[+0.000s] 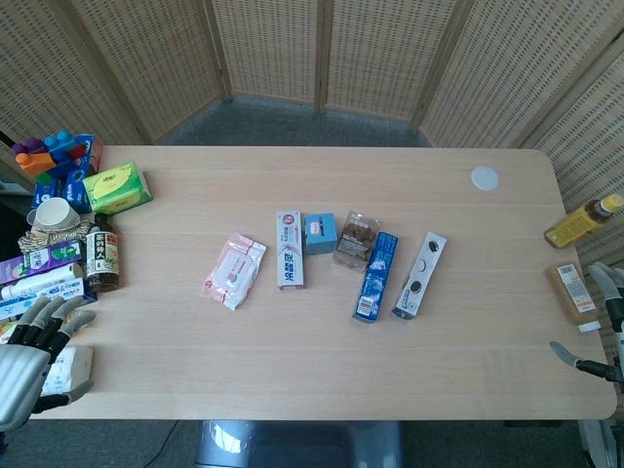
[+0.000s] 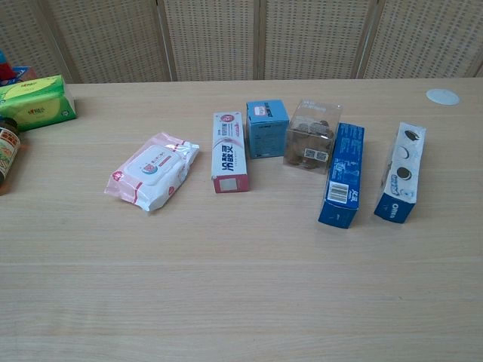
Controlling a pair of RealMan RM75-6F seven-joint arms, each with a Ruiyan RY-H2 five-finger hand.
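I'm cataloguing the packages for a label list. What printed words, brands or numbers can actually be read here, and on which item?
"OREO": on the near end of the white-and-blue biscuit box, far right of the row.
Blue box: barcode and white print, too small to read.
Toothpaste box: large dark blue characters, blurred.
Pink wipes pack, small blue carton, clear tub, green tissue pack: print unreadable.
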